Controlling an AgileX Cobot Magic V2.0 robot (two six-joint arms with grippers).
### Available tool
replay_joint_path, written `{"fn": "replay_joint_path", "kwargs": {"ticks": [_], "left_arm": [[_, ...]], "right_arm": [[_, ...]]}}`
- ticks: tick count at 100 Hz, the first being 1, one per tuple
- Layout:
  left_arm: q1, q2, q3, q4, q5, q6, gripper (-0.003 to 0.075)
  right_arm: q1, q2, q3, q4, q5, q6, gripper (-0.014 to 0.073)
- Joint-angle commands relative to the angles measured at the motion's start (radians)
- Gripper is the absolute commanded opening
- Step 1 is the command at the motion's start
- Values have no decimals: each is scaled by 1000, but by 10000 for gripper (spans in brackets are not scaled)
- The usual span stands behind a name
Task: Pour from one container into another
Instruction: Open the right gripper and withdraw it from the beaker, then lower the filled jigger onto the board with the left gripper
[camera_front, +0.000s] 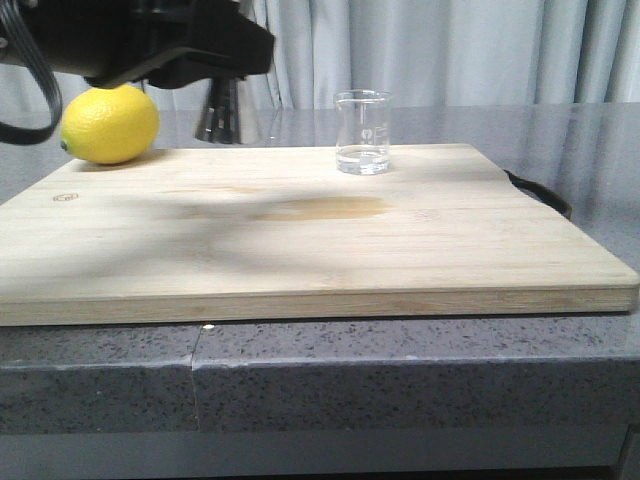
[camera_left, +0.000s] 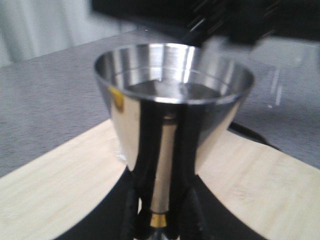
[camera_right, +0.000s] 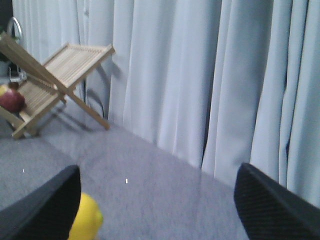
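**Beaker on the board, jigger up in the left arm's grip**

The small glass beaker (camera_front: 362, 132) stands upright near the far edge of the wooden cutting board (camera_front: 300, 240), a little right of the middle, with a shallow layer of clear liquid in its bottom. Nothing touches it.

Well to its left, the steel jigger (camera_left: 172, 107) is clamped between the dark fingers (camera_left: 145, 150) of the left gripper (camera_left: 162, 210), which press on either side of its narrow stem just above the brass-coloured band (camera_left: 159, 219). Its wide upper cup stands open and upright, and the wrist camera shows dark reflections in the steel inside. From the front only the lower flare of the jigger (camera_front: 228, 112) peeks out beneath the black bulk of the left arm (camera_front: 150, 40), over the board's far left corner.

A lemon (camera_front: 110, 124) rests on the board just left of the jigger.

The right gripper (camera_right: 160, 205) has its two black fingers (camera_right: 272, 202) spread wide with nothing between them, pointed at the grey counter (camera_right: 150, 185) and pale curtains (camera_right: 200, 75). A folding wooden rack (camera_right: 55, 75) holding a red fruit (camera_right: 11, 100) stands off by the curtains.
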Motion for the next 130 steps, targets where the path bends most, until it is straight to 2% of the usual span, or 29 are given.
{"fn": "replay_joint_path", "kwargs": {"ticks": [1, 30, 57, 70, 130], "left_arm": [[42, -26, -32, 4, -112, -1, -20], [134, 18, -32, 20, -219, -1, -19], [151, 140, -32, 36, -367, -1, -19], [151, 171, -30, 36, -384, -1, -19], [151, 246, -26, 36, -421, -3, -19]], "right_arm": [[-1, -128, -34, 36, -117, -5, 567], [-1, -389, -34, 36, -174, -5, 567], [-1, -562, -34, 36, -120, -5, 566], [-1, -595, -34, 34, -76, -5, 562], [-1, -601, -34, 34, -73, -5, 562]]}}
